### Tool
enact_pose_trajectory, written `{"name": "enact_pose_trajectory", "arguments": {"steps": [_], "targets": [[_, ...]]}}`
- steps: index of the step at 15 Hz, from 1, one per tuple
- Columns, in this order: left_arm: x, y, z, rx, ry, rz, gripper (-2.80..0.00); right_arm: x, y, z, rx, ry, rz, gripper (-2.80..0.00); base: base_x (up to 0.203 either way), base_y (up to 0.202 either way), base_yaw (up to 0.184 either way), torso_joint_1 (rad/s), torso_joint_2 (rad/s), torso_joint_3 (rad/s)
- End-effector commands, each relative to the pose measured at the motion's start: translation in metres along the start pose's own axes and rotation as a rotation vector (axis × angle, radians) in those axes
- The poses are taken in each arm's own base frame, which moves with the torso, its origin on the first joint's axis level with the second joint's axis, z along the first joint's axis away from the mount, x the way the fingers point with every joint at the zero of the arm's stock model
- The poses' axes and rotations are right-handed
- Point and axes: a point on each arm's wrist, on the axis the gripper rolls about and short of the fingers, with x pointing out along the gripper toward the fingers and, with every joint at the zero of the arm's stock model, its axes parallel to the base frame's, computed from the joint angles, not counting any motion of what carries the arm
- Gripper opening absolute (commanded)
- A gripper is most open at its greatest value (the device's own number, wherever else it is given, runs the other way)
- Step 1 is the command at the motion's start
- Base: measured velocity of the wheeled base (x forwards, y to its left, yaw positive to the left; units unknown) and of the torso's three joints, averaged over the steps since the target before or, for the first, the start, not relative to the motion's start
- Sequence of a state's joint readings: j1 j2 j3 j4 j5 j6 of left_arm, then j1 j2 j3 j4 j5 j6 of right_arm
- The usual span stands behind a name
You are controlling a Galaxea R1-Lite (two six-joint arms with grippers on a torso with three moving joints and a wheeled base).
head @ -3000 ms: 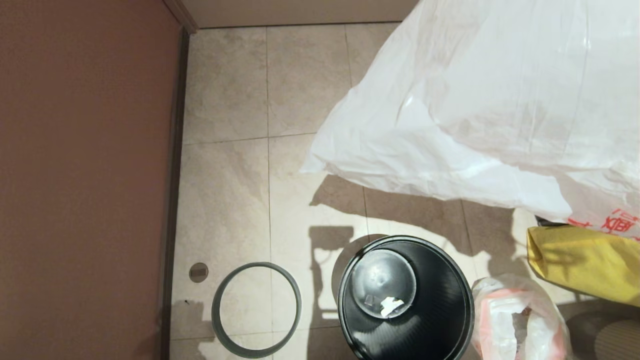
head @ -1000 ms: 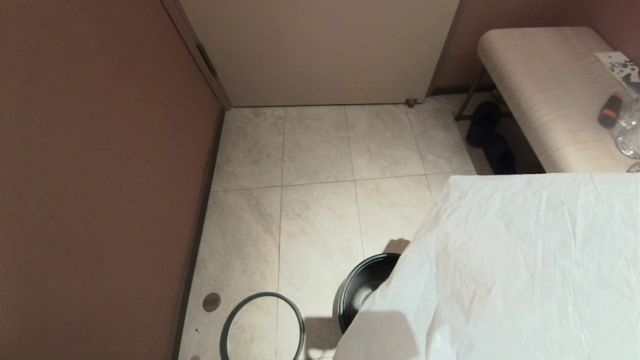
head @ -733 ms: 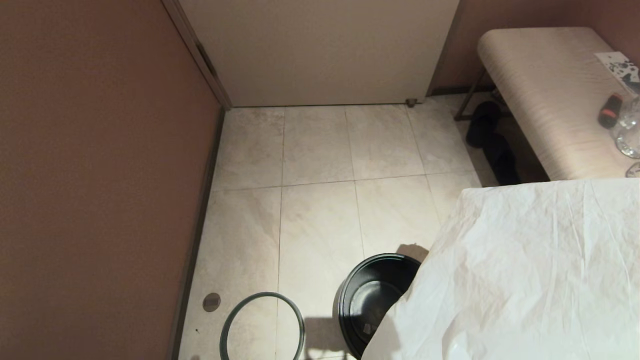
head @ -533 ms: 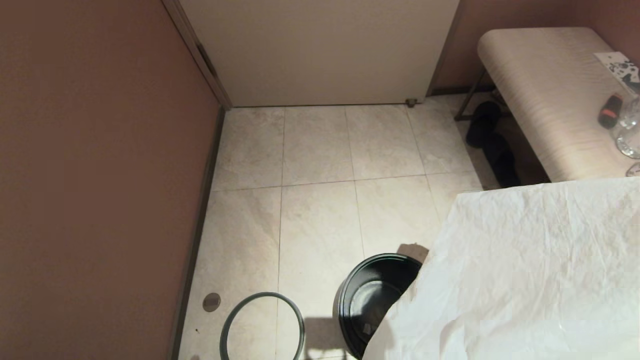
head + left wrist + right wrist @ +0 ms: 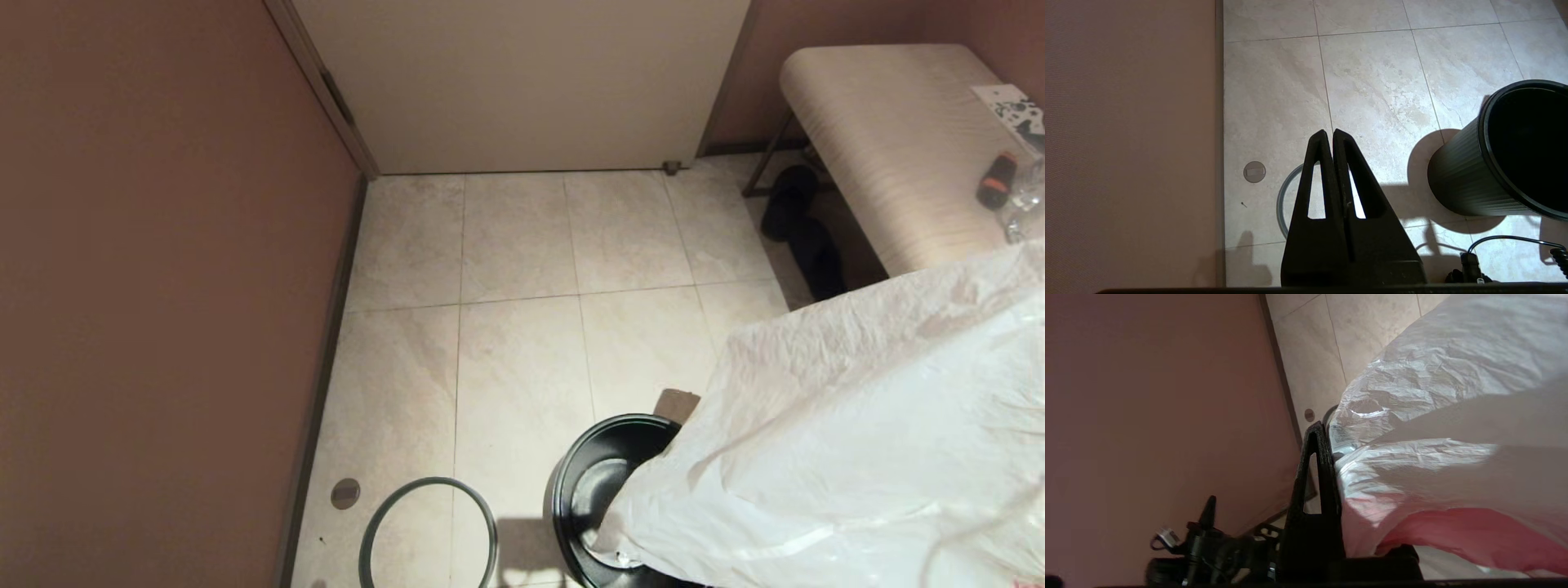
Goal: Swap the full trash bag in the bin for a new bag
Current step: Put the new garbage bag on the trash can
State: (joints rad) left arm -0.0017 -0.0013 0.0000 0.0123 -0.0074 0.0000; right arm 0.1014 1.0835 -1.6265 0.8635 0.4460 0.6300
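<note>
The new bag (image 5: 857,441), thin crinkled white plastic, hangs over the lower right of the head view, and its low corner dips into the bin (image 5: 584,482). That black round bin (image 5: 1474,183) stands on the tiled floor. The bin's grey hoop rim (image 5: 429,531) lies on the floor to its left. In the right wrist view my right gripper (image 5: 1327,430) is shut on the new bag (image 5: 1433,416) near its pink hem (image 5: 1453,535); the plastic hides one finger. My left gripper (image 5: 1329,132) is shut and holds nothing, above the hoop (image 5: 1286,192). The full trash bag is out of view.
A brown wall (image 5: 147,286) runs along the left and a pale door (image 5: 522,82) closes the far side. A padded bench (image 5: 882,147) with small items stands at the far right, dark shoes (image 5: 804,233) under it. A round floor plug (image 5: 345,492) sits by the hoop.
The new bag has sunk and tilted; its lower corner has dropped into the bin's mouth. Since three seconds ago the camera has shifted to show the door and bench. The left gripper has not moved.
</note>
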Motion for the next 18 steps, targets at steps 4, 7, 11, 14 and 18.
{"name": "enact_pose_trajectory", "arguments": {"steps": [4,7,11,14,18], "targets": [[0.000,0.000,0.000,-0.002,0.001,0.000,-2.80,0.037,0.017,0.042,0.175,0.076,-0.052,-2.80,0.000,0.000,0.000,0.000,0.00,0.000],[0.000,0.000,0.000,-0.002,0.001,0.000,-2.80,0.060,0.013,0.027,0.157,0.124,-0.250,-2.80,0.000,0.000,0.000,0.000,0.00,0.000],[0.000,0.000,0.000,-0.002,0.001,0.000,-2.80,0.046,0.022,0.015,0.110,0.137,-0.220,-2.80,0.000,0.000,0.000,0.000,0.00,0.000],[0.000,0.000,0.000,-0.002,0.001,0.000,-2.80,0.040,0.017,0.006,0.115,0.205,-0.277,-2.80,0.000,0.000,0.000,0.000,0.00,0.000],[0.000,0.000,0.000,-0.002,0.001,0.000,-2.80,0.066,0.014,-0.002,0.209,0.343,-0.364,-2.80,0.000,0.000,0.000,0.000,0.00,0.000]]}}
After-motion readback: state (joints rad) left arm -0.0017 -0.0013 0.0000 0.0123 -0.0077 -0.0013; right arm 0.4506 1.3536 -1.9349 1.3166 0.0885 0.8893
